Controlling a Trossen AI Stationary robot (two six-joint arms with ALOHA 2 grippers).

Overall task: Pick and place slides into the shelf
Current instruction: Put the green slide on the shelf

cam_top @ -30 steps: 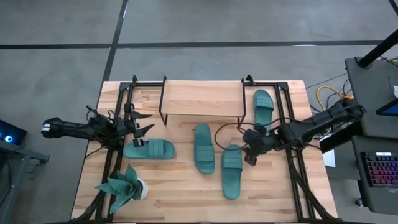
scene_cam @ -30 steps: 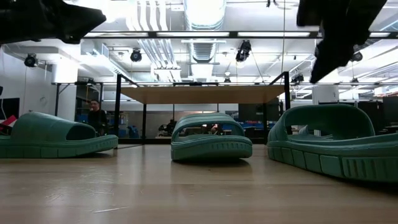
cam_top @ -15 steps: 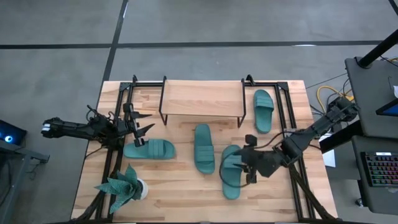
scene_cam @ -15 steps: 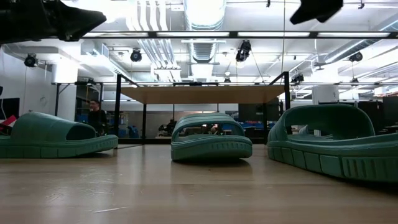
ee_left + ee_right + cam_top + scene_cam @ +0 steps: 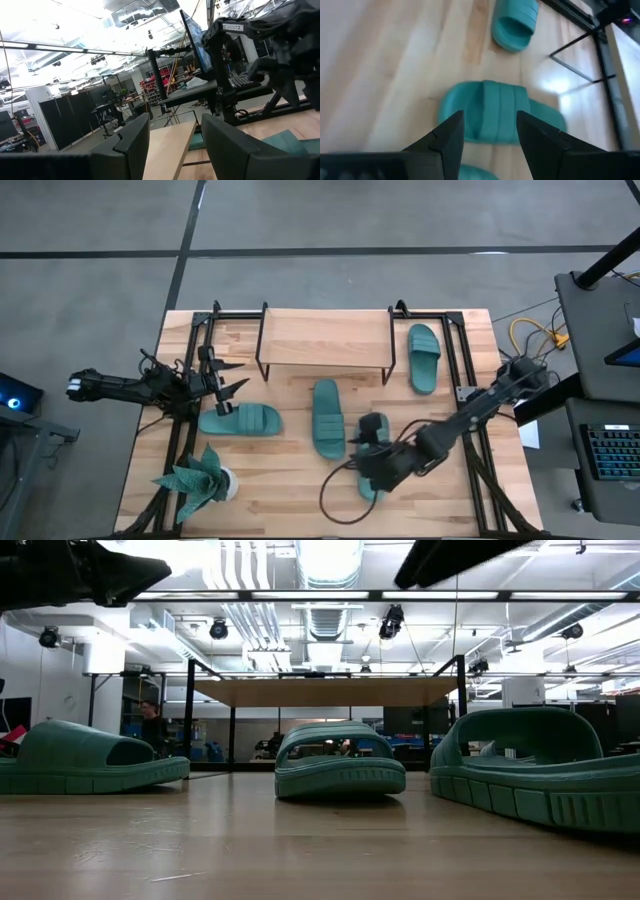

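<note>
So far, no slides sit in the shelf (image 5: 325, 338).

We count four slides (image 5: 328, 418) on the table: our right gripper (image 5: 372, 463) hovers spread above one, our left gripper (image 5: 222, 385) waits spread, holding nothing, beside another at far left.

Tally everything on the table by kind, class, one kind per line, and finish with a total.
Teal slides: 4
Wooden shelf: 1
Potted plant: 1
Total: 6
</note>
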